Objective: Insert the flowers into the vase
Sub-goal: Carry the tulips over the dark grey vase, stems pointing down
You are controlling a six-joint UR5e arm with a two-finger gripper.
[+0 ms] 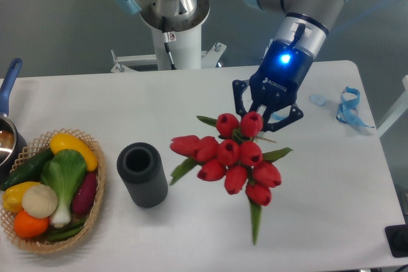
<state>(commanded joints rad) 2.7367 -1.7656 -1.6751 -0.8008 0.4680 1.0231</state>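
white table [191, 234] w/ ur5e arm base at the back. gripper [263, 121] hangs over the table's right-centre, blue light lit on its body, fingers pointing more forward than down & clamped round the bound stem end of the flowers [229, 157]. the red tulip bunch spreads out just below & in front of the claw, heads fanned toward the camera, one tulip sticking out to the left, green leaves poking out at the sides & one long leaf pointing down toward the front edge. wicker basket [95, 211] of toy veg at far left. vase [142, 174], dark grey ribbed, stands upright between basket & flowers, near the leftmost tulip but apart from it. blue ribbon [349, 107] at right edge.
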